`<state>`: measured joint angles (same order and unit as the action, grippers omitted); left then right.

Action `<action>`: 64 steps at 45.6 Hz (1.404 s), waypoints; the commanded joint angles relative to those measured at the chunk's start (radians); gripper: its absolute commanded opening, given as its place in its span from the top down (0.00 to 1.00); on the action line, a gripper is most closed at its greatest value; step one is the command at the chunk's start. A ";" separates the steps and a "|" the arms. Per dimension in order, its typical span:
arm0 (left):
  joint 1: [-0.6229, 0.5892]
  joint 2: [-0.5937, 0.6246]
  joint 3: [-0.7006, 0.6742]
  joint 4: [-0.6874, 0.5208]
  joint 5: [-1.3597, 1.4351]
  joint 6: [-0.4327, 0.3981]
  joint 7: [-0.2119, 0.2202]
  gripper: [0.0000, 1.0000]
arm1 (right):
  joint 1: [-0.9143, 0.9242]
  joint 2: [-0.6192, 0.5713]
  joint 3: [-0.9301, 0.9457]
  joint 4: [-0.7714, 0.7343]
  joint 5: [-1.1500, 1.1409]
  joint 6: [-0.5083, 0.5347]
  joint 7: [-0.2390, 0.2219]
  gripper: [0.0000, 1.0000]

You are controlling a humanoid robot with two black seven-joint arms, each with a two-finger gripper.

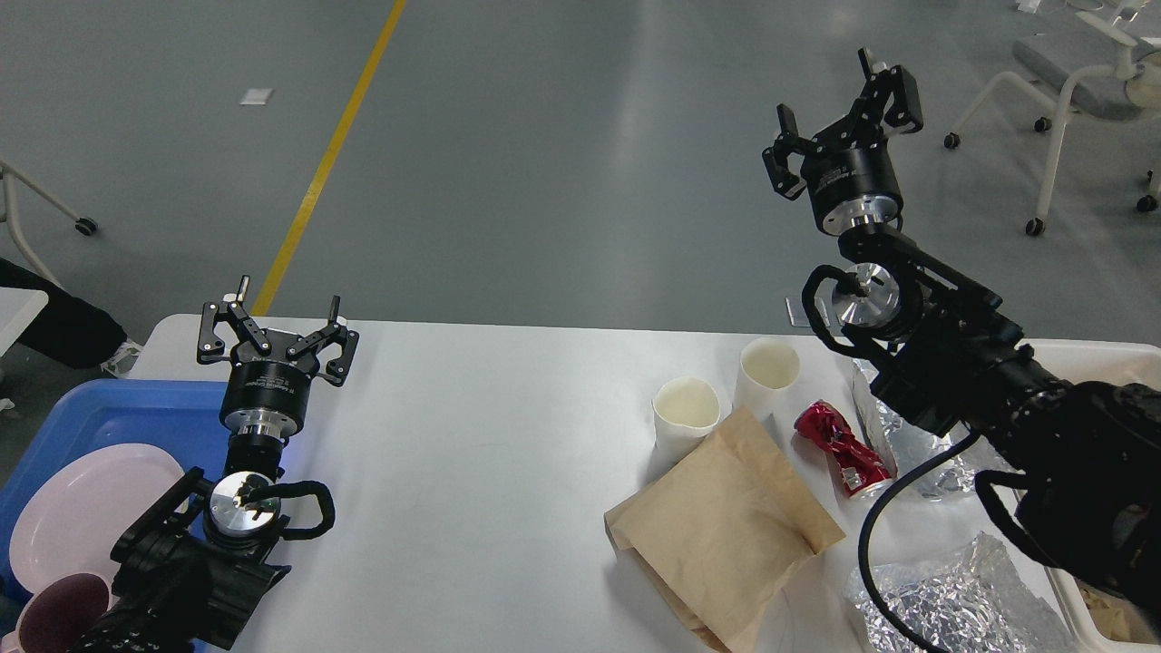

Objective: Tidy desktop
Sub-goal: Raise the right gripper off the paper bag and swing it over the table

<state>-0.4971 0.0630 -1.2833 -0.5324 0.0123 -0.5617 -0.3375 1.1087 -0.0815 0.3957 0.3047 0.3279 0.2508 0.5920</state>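
Note:
The white desktop (481,453) spans the view. On its right part lie a brown paper bag (726,526), two white paper cups (685,413) (769,367), a crushed red can (839,447) and crumpled foil (943,603) (898,435). My left gripper (277,322) is open and empty above the table's far left corner. My right gripper (843,113) is open and empty, raised high above the far right side, well above the cups.
A blue tray (91,408) at the left edge holds a pink plate (86,512) and a dark pink cup (59,617). A cream bin (1102,580) stands at the right edge, mostly behind my right arm. Chairs (1079,63) stand on the floor beyond.

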 commanded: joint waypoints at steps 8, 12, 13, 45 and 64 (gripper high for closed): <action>0.000 0.000 0.001 0.000 0.000 -0.001 0.002 0.00 | 0.281 -0.135 -0.613 0.005 -0.007 0.013 0.000 0.00; 0.000 0.000 0.001 0.000 0.000 0.000 0.002 0.00 | 0.400 -0.162 -0.838 0.076 -0.001 0.013 0.000 0.00; -0.001 0.000 0.001 0.000 0.000 -0.001 0.002 0.00 | 0.423 -0.168 -0.895 0.097 -0.003 0.013 0.000 0.00; 0.000 0.001 0.001 0.000 0.000 -0.001 0.002 0.00 | 0.910 -0.268 -1.641 0.820 -0.111 0.435 -0.029 0.00; 0.000 0.001 0.001 0.000 0.000 -0.001 0.002 0.00 | 0.985 -0.233 -1.690 0.876 -0.162 0.401 -0.505 0.00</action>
<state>-0.4970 0.0646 -1.2824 -0.5323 0.0122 -0.5628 -0.3359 2.0796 -0.3357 -1.3259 1.1859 0.1364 0.5573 0.0930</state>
